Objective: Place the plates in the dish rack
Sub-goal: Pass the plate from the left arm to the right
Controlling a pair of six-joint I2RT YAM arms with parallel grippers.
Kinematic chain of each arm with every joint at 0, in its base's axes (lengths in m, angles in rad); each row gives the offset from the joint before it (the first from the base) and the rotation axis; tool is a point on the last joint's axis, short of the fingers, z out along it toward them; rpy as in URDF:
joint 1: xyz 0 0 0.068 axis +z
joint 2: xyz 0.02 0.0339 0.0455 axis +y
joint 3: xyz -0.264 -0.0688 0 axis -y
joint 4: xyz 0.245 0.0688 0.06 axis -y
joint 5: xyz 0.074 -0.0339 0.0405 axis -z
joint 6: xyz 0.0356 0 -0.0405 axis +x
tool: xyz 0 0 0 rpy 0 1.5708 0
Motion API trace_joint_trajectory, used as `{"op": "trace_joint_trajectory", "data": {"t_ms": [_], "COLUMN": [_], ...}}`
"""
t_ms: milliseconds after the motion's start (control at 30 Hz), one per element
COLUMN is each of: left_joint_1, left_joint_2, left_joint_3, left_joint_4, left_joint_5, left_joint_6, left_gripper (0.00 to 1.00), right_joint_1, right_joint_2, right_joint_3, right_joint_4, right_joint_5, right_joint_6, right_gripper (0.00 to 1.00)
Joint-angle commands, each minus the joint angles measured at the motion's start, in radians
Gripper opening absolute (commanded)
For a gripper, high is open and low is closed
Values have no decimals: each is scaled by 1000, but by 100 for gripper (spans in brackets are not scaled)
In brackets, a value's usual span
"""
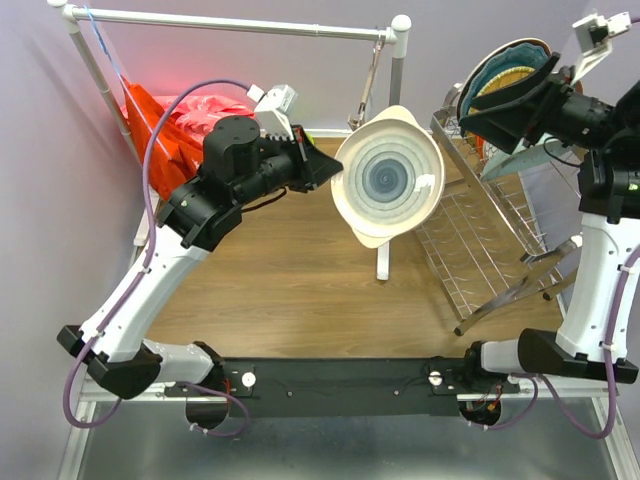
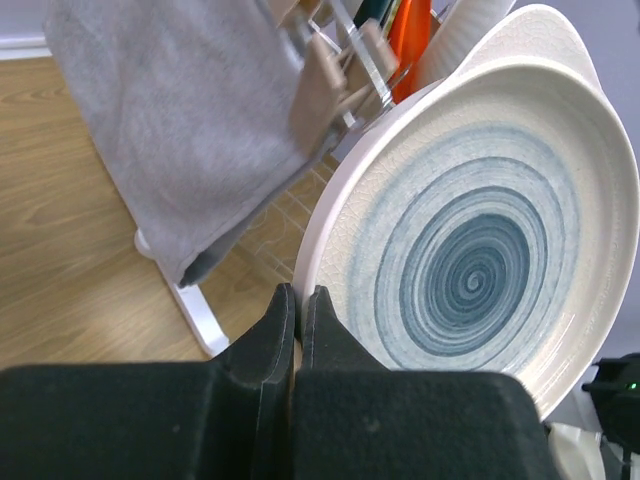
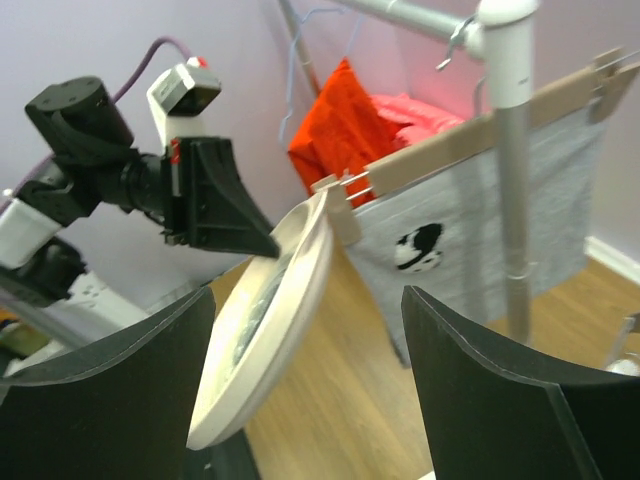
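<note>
From above, the ringed plate (image 1: 388, 178) hangs in the air over the middle of the wooden counter (image 1: 280, 270), face up toward the camera. Its right rim is just beside the left side of the wire rack (image 1: 480, 235). Only this view takes in the whole rack, which slants from far to near on the right, with a teal plate (image 1: 492, 68) and a woven yellow plate (image 1: 508, 82) at its far end. The left wrist view shows the grip up close: the left fingers (image 2: 298, 312) are pressed together to a thin slit on the plate's rim, and a grey towel (image 2: 180, 120) hangs just left of the plate. The right wrist view shows the plate edge-on and tilted, pinched at its upper rim. The towel is clipped to a hanger behind it, and a red cloth (image 3: 340, 120) lies farther back. The right fingers (image 1: 487, 115) are raised at the far right, close in front of the teal and yellow plates, spread wide and holding nothing. The white pipe rail (image 1: 230, 20) spans the far edge, and its right post passes behind the held plate in the top view. Open wood lies left of the plate and on its near side.
</note>
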Motion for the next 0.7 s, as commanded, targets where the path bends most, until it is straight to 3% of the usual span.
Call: {"op": "trace_joint_trajectory", "data": {"t_ms": [0, 300, 533, 633, 667], "left_joint_1": [-44, -124, -161, -165, -168], "left_joint_2": [29, 92, 131, 135, 137], "left_joint_3": [136, 261, 321, 322, 321], "left_joint_4": [44, -3, 20, 29, 30], "left_joint_5": [-133, -348, -419, -424, -427], "left_joint_6": [-93, -87, -82, -82, -81], "left_gripper": [0, 0, 0, 0, 0], "right_joint_1": [90, 150, 263, 276, 279], "right_joint_2": [2, 65, 43, 42, 42], "right_joint_3": [16, 109, 1, -16, -14], "right_joint_4": [-188, -415, -470, -473, -467], "right_joint_5": [81, 154, 233, 236, 233], "right_joint_6": [-69, -97, -94, -89, -86], "right_gripper": [83, 81, 72, 61, 52]}}
